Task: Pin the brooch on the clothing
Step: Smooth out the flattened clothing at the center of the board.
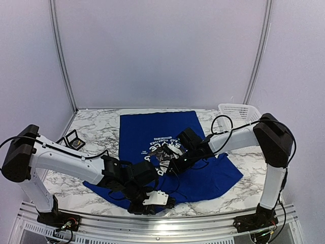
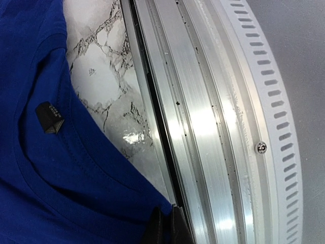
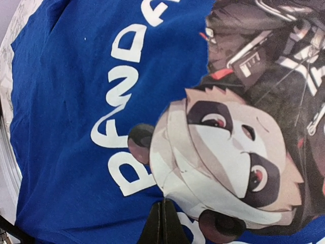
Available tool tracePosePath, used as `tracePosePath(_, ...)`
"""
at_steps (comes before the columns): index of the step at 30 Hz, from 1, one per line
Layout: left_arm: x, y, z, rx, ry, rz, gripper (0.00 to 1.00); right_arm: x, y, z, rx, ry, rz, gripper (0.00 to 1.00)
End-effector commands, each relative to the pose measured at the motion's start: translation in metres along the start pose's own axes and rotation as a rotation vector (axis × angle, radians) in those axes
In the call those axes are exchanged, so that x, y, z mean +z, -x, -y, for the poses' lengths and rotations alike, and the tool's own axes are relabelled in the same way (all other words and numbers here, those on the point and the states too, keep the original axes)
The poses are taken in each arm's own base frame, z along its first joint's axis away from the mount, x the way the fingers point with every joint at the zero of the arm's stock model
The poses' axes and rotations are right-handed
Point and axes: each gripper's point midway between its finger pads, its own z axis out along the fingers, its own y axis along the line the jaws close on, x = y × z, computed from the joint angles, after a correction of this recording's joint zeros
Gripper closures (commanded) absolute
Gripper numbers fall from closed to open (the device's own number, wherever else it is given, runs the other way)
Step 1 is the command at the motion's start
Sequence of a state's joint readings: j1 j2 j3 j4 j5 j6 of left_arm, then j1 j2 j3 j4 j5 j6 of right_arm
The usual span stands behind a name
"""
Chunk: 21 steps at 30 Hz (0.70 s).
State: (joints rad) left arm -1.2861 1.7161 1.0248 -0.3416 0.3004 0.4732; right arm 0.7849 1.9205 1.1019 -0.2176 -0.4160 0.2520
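The marble table (image 1: 96, 132) carries the blue T-shirt (image 1: 152, 127), spread flat across its middle with the neckline toward the near edge and the hem toward the far edge. A white basket (image 1: 238, 111) sits at the far right corner. The right gripper (image 3: 163, 221) hangs just over the panda print (image 3: 223, 152), fingers pressed together with nothing seen between them. The left gripper (image 2: 170, 226) is at the near edge beside the aluminium rail (image 2: 203, 127), fingers pressed together and touching the shirt's edge; whether fabric is caught cannot be told. A small dark box (image 1: 76, 140) lies near the left edge.
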Motion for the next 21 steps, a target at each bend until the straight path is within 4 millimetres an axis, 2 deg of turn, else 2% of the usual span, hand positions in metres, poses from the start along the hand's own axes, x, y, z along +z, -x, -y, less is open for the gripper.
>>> tracePosePath(1,-0.007,-0.019,0.018,-0.029,-0.083,-0.038,1.00,-0.015,0.005,-0.003,-0.070,-0.040,-0.013,0.96)
tracePosePath(3,-0.005,-0.024,0.013,-0.037,-0.061,-0.060,1.00,-0.037,0.015,-0.017,-0.114,-0.043,0.023,0.87)
tracePosePath(4,-0.004,-0.025,0.010,-0.040,-0.048,-0.068,1.00,-0.054,0.021,-0.026,-0.128,-0.045,0.056,0.84)
tracePosePath(6,-0.003,-0.030,0.003,-0.048,-0.017,-0.091,1.00,-0.074,0.016,-0.028,-0.105,-0.073,0.073,0.81)
tracePosePath(9,-0.008,-0.038,-0.015,-0.057,0.065,-0.125,1.00,-0.086,-0.015,-0.021,-0.032,-0.108,0.037,0.79)
tracePosePath(12,-0.016,-0.042,-0.033,-0.085,0.142,-0.136,1.00,-0.086,-0.058,-0.008,0.053,-0.146,-0.036,0.79)
tracePosePath(14,-0.017,-0.044,-0.037,-0.085,0.159,-0.143,0.99,-0.085,-0.082,-0.011,0.062,-0.137,-0.070,0.76)
tracePosePath(17,-0.019,-0.042,-0.036,-0.082,0.165,-0.146,0.69,-0.089,-0.096,-0.031,0.034,-0.086,-0.066,0.70)
tracePosePath(18,-0.021,-0.038,-0.034,-0.069,0.167,-0.142,0.61,-0.091,-0.100,-0.032,0.039,-0.087,-0.069,0.69)
tracePosePath(19,-0.023,-0.032,-0.032,-0.051,0.171,-0.135,0.57,-0.093,-0.104,-0.031,0.050,-0.094,-0.072,0.69)
tracePosePath(21,-0.028,-0.011,-0.025,-0.010,0.168,-0.093,0.55,-0.095,-0.111,-0.026,0.085,-0.119,-0.085,0.69)
